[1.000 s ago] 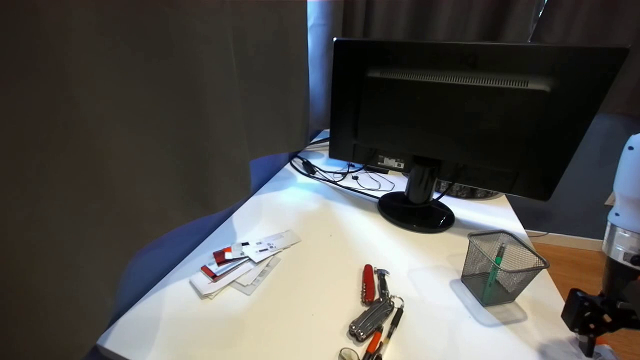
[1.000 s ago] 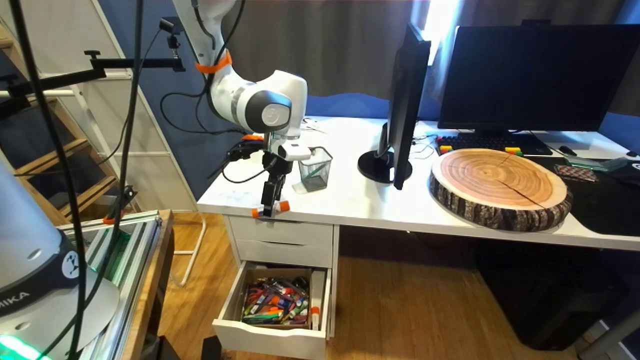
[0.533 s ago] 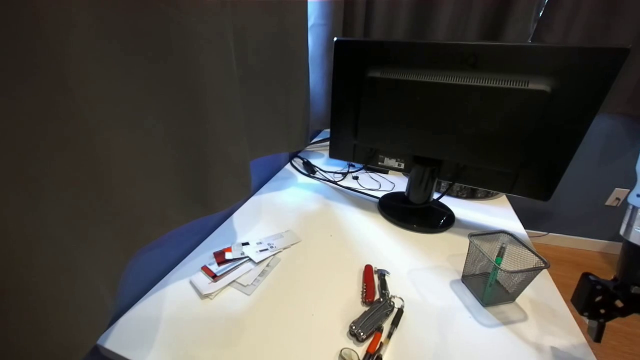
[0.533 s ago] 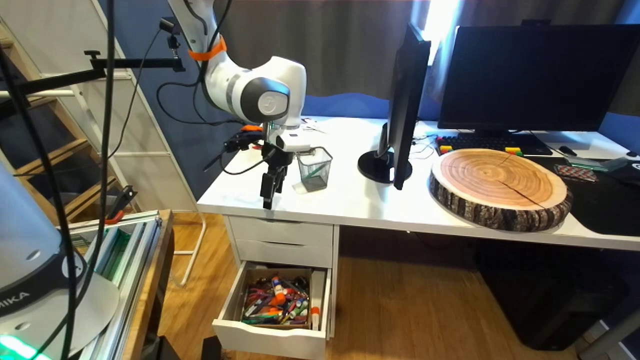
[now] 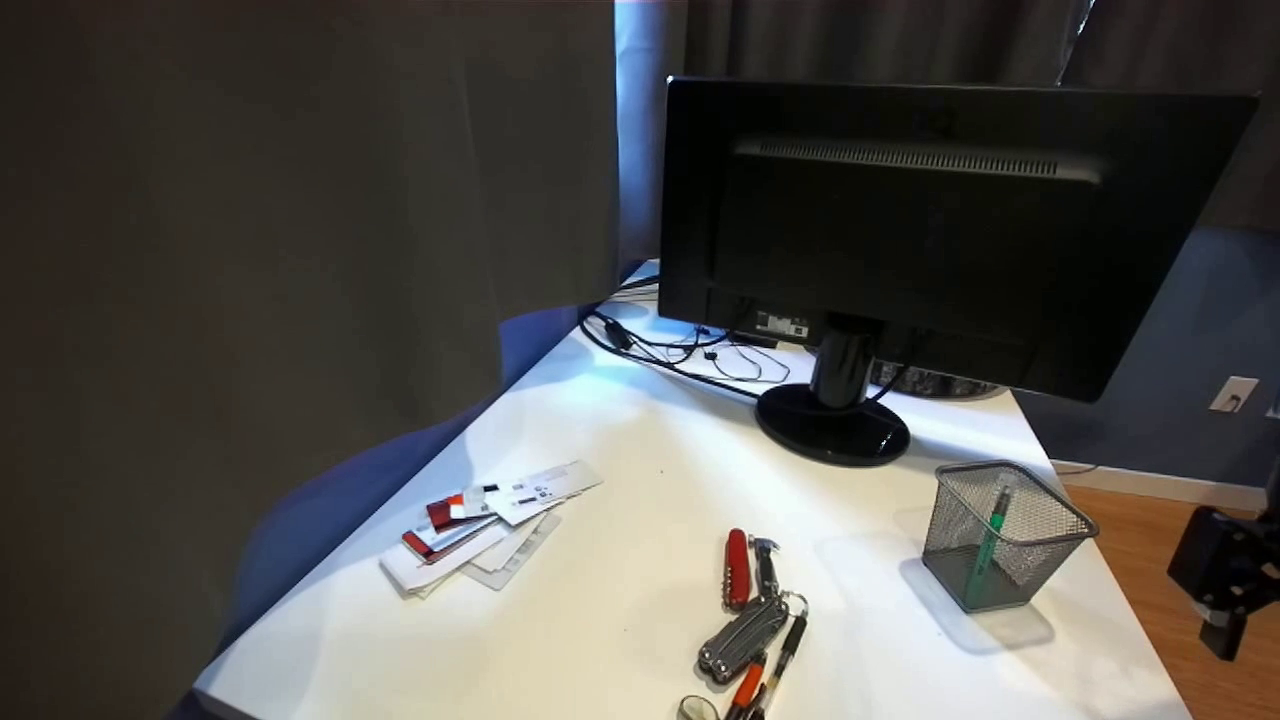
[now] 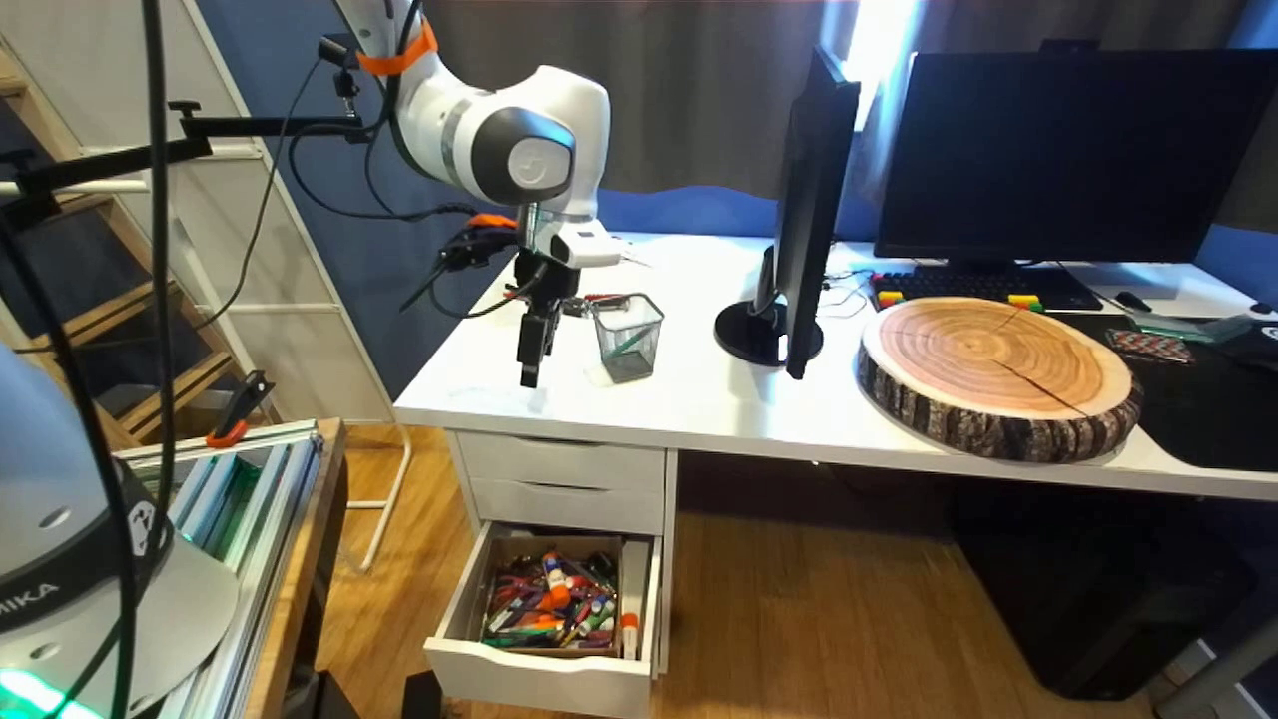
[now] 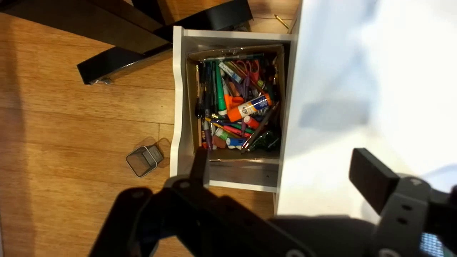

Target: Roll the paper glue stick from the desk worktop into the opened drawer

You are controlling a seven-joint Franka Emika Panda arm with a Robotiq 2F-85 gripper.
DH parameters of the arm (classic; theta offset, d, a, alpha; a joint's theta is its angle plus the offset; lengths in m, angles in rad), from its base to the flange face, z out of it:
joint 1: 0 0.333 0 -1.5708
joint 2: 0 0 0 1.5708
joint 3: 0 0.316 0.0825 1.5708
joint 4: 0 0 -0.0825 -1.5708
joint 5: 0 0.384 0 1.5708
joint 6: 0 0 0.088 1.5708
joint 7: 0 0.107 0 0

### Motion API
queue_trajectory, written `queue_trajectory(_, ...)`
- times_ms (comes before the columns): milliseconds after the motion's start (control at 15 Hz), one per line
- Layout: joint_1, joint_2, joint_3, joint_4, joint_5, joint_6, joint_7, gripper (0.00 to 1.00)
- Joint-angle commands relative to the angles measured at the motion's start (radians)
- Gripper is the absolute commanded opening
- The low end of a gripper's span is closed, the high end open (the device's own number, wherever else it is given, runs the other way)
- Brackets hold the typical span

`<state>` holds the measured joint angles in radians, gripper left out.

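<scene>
Lying in the open drawer [image 6: 539,684], on top of the pens [image 7: 219,87] in its box [image 7: 235,155], the glue [image 7: 250,107] is well below the gripper [image 7: 284,164] and to the near side of it. Its long axis runs mostly near to far, a little aslant. The fingers [image 7: 373,175] stand wide apart with nothing between them; in the wrist view one shows against the desk [image 6: 689,409], the other against the drawer's near right corner. I judge the roll done, with only backing away to do. An orange-capped tube [image 6: 629,634] lies just right of the box.

The glue's wrap has a white panel with a small emblem and a blue one with pale lettering, too small to make out. To its left, a pale block [image 7: 230,72] bears slanting script, perhaps Paper Mate, too blurred to be sure. The robot's base [image 6: 195,599], at near left, reads "MIKA", its start cut off.
</scene>
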<state>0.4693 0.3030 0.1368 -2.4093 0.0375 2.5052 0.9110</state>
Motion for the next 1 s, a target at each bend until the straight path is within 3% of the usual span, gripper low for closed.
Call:
queue_trajectory(0, -0.047, -0.105, 0.054, -0.013, 0.003, -0.112, -0.075, 1.0)
queue_trajectory(467, -0.076, -0.266, 0.105, -0.004, -0.011, -0.304, -0.165, 1.0)
queue_trajectory(933, -0.099, -0.421, 0.147, -0.028, -0.012, -0.429, -0.168, 1.0)
